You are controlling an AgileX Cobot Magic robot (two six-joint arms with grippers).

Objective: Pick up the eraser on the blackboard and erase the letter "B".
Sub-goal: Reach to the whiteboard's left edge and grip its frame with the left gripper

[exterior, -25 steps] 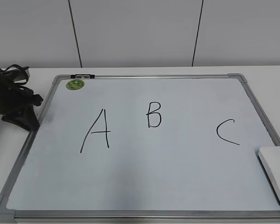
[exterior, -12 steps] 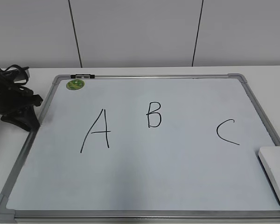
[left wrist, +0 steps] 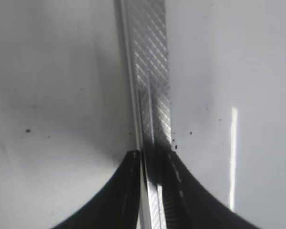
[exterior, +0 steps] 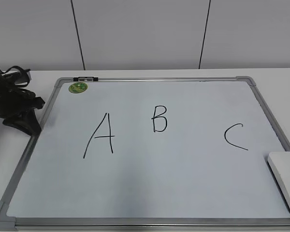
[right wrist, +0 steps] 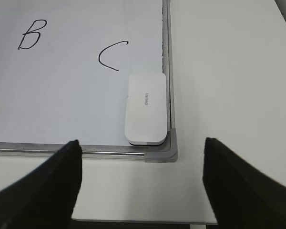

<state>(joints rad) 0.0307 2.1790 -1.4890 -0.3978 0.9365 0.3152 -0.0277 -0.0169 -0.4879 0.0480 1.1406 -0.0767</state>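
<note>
Little changed over the last second: left hand [exterior: 19, 113] stayed still, its jaws closed on the blackboard [exterior: 150, 179] frame. Right hand [right wrist: 140, 183] spread apart, short of the eraser [right wrist: 145, 108] at the corner. Letter "B" [exterior: 159, 118] intact; pickup not begun.

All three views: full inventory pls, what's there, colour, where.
blackboard: 1, white with grey frame, flat on the table
letter "A": 1, black, left of centre
letter "B": 1, black, centre
letter "C": 1, black, right
magnet: 1, green, top left corner of board
eraser: 1, white, near right corner of board
table: 1, white, under the board
left gripper: black, at the board's left frame edge
right gripper: black, open, short of the eraser
</note>
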